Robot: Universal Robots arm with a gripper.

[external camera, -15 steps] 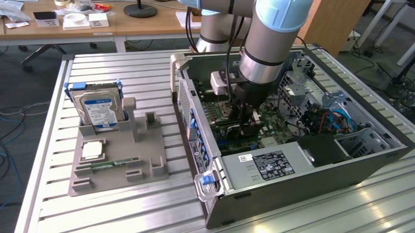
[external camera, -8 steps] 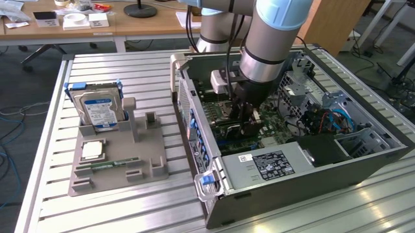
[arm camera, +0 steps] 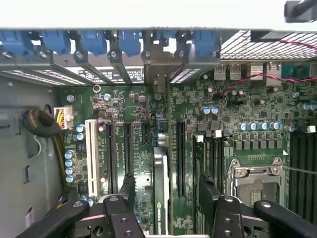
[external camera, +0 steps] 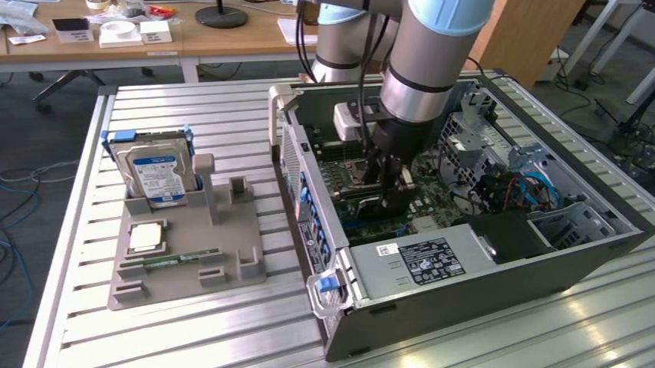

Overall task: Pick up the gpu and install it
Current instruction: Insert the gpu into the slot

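The gpu (arm camera: 160,168) stands on edge in a slot of the green motherboard (arm camera: 129,114), seen from above as a narrow dark strip. Its metal end bracket (arm camera: 156,74) sits against the case's rear slot openings. My gripper (arm camera: 167,186) is open and straddles the card, one black finger (arm camera: 127,191) on each side with a gap to the card. In the exterior view the gripper (external camera: 394,201) reaches down into the open computer case (external camera: 573,253), and the card is partly hidden behind it.
The CPU socket (arm camera: 252,173), memory slots (arm camera: 302,163) and red cables (arm camera: 262,77) lie near the gripper. Blue slot clips (arm camera: 94,42) line the case's rear wall. On the exterior view's left, a grey fixture (external camera: 230,261) holds a hard drive (external camera: 156,172), a chip and a RAM stick (external camera: 169,259).
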